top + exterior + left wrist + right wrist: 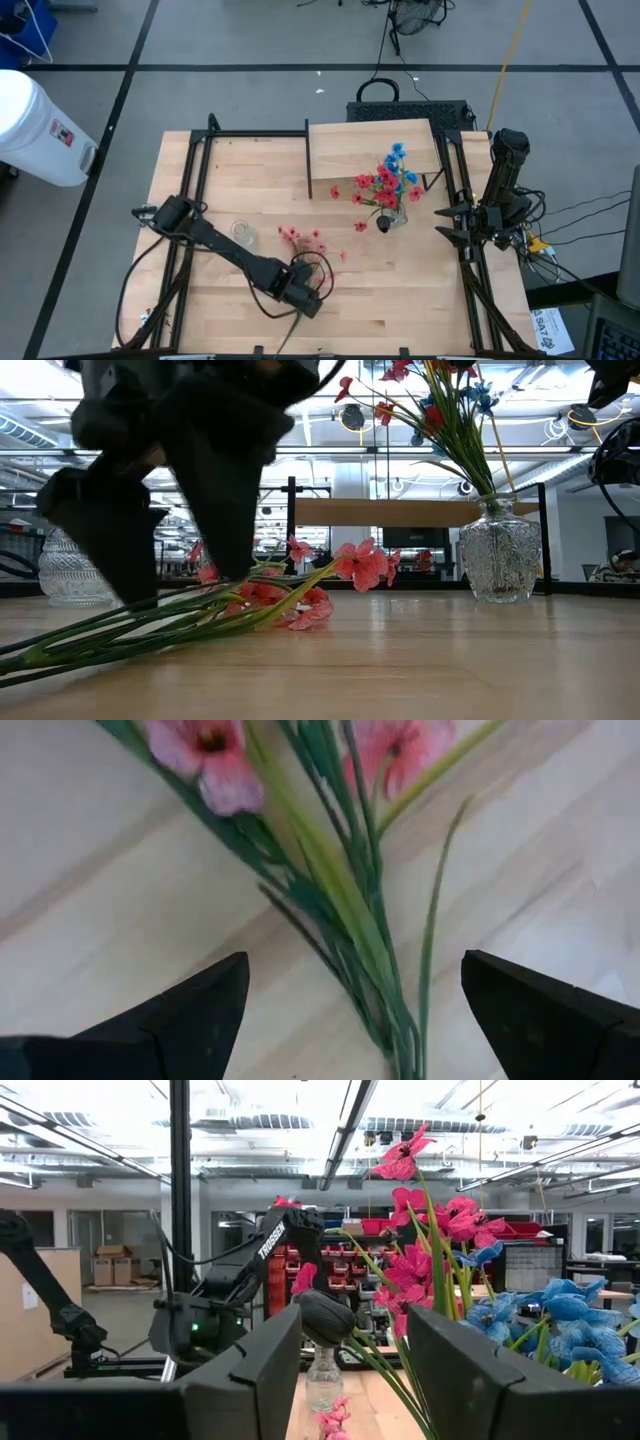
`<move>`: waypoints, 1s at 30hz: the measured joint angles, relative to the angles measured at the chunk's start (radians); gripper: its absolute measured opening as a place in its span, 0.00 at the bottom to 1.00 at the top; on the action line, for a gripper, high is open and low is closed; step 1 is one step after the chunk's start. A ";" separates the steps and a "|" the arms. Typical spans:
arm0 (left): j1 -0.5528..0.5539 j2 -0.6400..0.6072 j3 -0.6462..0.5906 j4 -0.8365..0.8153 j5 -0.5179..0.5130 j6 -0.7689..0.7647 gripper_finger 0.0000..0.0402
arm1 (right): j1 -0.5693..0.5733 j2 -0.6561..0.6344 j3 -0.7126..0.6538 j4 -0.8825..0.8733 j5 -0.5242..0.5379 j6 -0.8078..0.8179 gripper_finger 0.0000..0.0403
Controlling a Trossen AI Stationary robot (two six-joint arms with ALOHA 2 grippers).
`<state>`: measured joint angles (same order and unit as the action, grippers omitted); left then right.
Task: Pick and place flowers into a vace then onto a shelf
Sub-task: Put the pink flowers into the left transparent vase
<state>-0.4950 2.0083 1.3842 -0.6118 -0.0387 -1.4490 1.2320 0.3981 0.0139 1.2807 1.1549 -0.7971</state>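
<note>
A spray of pink flowers (pixel 303 239) lies flat on the tabletop, its green stems (pixel 352 910) running toward the near edge. My left gripper (pixel 355 990) is open just above the stems, one finger on each side, touching nothing; in the low view it (pixel 185 575) stands over the spray (pixel 250 600). A cut-glass vase (pixel 498 560) holding red and blue flowers (pixel 392 180) stands on the table in front of the shelf (pixel 345 150). My right gripper (pixel 448 225) waits partly open at the table's right side, level, facing that vase.
An empty clear glass vase (pixel 243 235) stands on the table left of the pink spray, close to the left arm's forearm. The shelf's black legs (pixel 309 188) and the black frame rails (pixel 198 170) border the work area. Bare tabletop (pixel 420 290) lies near the front right.
</note>
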 joint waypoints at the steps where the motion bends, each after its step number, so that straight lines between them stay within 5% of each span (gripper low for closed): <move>1: 0.000 0.005 0.000 0.006 0.008 0.001 0.91 | 0.000 0.000 0.000 0.000 0.000 0.000 0.43; 18: 0.022 0.072 0.007 -0.014 0.027 0.082 0.87 | 0.000 0.000 0.000 -0.002 0.000 0.000 0.44; 30: 0.048 0.086 0.003 -0.058 0.005 0.104 0.40 | 0.000 0.000 0.000 -0.003 0.000 0.000 0.44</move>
<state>-0.4473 2.0945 1.3874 -0.6700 -0.0338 -1.3454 1.2320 0.3978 0.0141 1.2776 1.1546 -0.7972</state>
